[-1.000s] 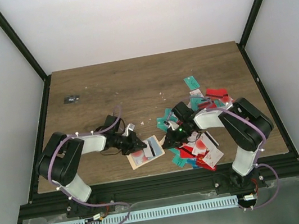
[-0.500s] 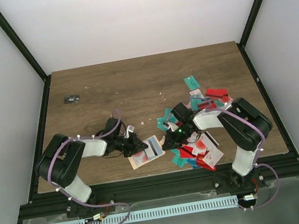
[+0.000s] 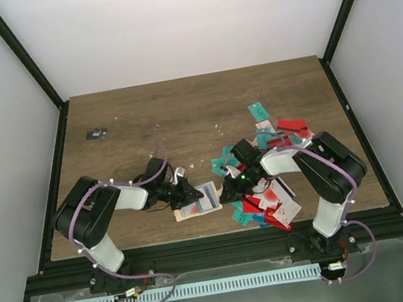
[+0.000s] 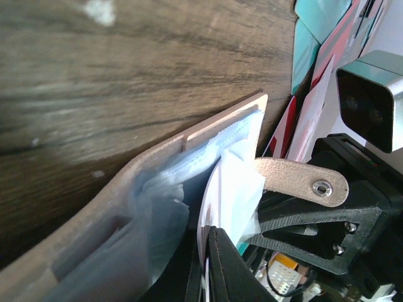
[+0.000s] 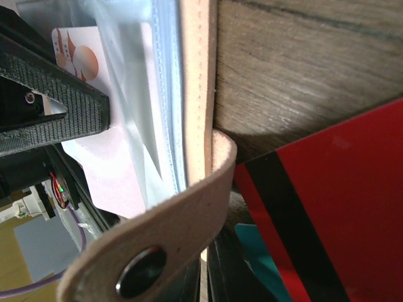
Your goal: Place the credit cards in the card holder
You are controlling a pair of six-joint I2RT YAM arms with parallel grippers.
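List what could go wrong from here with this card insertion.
1. The white card pinched by the left gripper may catch on the crumpled clear pocket and buckle instead of sliding in.
2. The right gripper seems to hold the card holder only by its edge near the snap tab; a push could drag it free.

soft, even overhead light leaves the top view clear with faint shadows on the table (image 3: 181, 116), while both wrist close-ups go blurry nearest the lens.

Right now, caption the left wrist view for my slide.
Left gripper pinches a white card inside the open tan card holder.
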